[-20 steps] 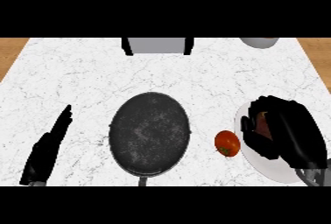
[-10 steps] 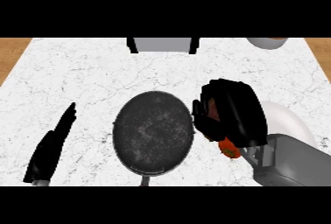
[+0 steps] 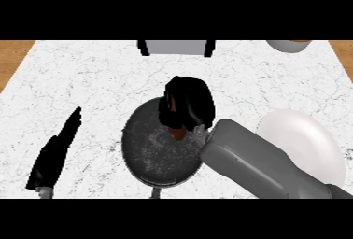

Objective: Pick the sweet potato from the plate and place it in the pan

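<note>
R hand (image 3: 186,103) curled round sweet potato (image 3: 177,134), only an orange-brown bit showing under the fingers. Pan (image 3: 155,151) sits directly below the hand; white plate (image 3: 307,140) off to its right. L hand (image 3: 56,151) flat, fingers straight, well left of pan.

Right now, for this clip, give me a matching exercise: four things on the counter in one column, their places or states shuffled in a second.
Things:
1. pan
2. plate
3. right robot hand
4. left robot hand

Places or states:
A. white, at the right, nothing on its visible part
B. open, at the left edge of the counter
C. dark, in the middle of the counter
D. curled round the sweet potato above the pan

Pairs: 1-C, 2-A, 3-D, 4-B
</note>
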You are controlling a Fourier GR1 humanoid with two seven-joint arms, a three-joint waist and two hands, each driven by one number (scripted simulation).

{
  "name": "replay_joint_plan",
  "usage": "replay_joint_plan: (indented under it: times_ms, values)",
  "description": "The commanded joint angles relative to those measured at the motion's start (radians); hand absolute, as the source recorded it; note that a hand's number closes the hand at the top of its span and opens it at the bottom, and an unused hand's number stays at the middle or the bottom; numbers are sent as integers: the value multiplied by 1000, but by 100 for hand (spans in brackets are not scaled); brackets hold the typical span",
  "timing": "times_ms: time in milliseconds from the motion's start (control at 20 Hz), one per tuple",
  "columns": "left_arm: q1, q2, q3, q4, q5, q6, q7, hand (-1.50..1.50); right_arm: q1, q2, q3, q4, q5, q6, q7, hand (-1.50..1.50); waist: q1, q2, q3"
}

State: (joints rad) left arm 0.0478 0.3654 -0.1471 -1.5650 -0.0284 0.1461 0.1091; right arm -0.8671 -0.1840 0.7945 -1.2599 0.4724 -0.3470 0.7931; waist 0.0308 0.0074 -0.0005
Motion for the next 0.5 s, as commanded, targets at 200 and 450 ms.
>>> replay_joint_plan:
  times_ms: [200,450]
  values:
    - [-25,-12,-14,-13,-12,-24,26,0,-116,180,33,441,-49,21,-180,150,32,9,0]
    - [-21,1,-15,-16,-13,-43,9,0,14,183,-62,418,-324,-4,-189,-150,56,17,1]
